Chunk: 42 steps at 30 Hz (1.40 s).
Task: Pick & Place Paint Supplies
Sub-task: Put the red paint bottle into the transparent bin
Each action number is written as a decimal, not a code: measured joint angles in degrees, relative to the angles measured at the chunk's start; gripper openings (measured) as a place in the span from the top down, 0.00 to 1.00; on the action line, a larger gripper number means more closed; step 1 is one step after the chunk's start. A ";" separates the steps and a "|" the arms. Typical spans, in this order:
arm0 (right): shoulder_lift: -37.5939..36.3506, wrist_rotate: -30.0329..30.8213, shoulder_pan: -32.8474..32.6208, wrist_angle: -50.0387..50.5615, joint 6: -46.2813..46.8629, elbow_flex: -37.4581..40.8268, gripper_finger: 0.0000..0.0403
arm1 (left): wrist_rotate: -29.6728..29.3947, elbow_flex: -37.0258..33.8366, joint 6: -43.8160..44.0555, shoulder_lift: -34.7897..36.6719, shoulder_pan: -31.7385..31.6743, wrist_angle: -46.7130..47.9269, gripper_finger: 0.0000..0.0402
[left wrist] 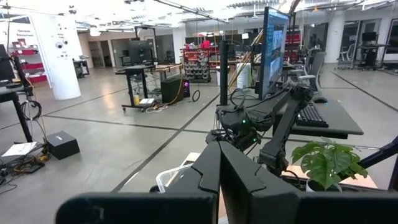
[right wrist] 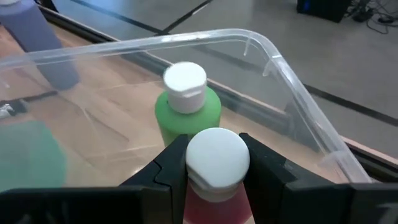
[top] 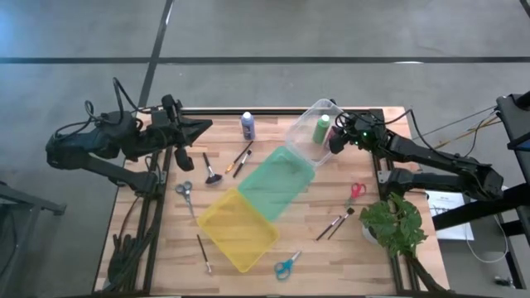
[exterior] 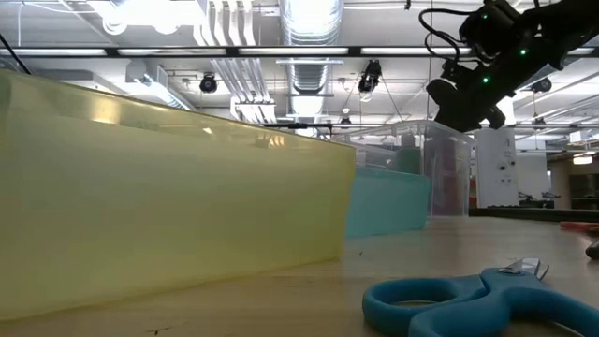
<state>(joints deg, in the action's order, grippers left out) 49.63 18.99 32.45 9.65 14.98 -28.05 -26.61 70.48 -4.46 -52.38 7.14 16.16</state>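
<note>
Over the clear bin (top: 308, 131) at the table's far right, the right gripper (right wrist: 214, 163) hangs with its fingers clamped on the white-capped pink-red bottle (right wrist: 214, 186) — just beside the green bottle (right wrist: 188, 109) standing inside — while the left gripper (top: 203, 127), fingers together, waits at the far left.
</note>
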 joint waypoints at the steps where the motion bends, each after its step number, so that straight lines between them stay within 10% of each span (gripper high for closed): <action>1: 0.00 0.02 0.13 -0.01 -0.23 0.06 0.72 | 0.00 0.00 0.01 0.00 0.00 -0.02 0.97; 21: 0.07 -5.64 1.68 0.41 -1.92 0.21 0.72 | -0.44 0.00 0.03 0.00 -0.11 0.58 0.97; 30: -0.06 -1.50 1.70 0.56 -1.71 0.21 0.40 | -0.46 0.00 0.01 0.00 -0.11 0.59 0.97; 42: -6.23 -1.36 1.70 0.76 -1.83 -4.28 0.35 | -0.60 0.00 0.00 0.00 -0.11 1.04 0.97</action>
<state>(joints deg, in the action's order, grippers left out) 43.39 17.63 34.16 10.41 13.15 -32.33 -27.21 70.48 -4.46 -52.38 7.03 17.20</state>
